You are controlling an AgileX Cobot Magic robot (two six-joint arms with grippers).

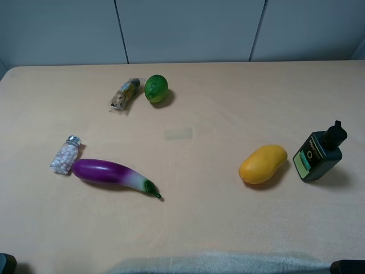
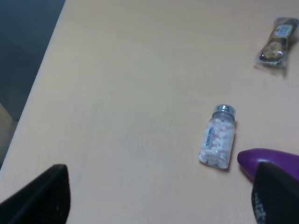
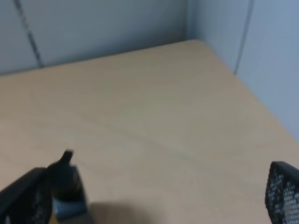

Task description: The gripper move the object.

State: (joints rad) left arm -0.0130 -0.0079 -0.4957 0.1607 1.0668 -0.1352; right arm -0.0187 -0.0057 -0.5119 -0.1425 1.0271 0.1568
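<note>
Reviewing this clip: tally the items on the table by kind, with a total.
Produce: 3 (lime, mango, eggplant)
Bottles: 2 (black pump bottle, clear pill bottle)
Wrapped snack packets: 1 (packet beside the lime)
Total: 6

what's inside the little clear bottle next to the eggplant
The clear bottle is filled with small white and pinkish pieces, probably tablets. A barcode label covers part of one side, hiding what lies behind it.
</note>
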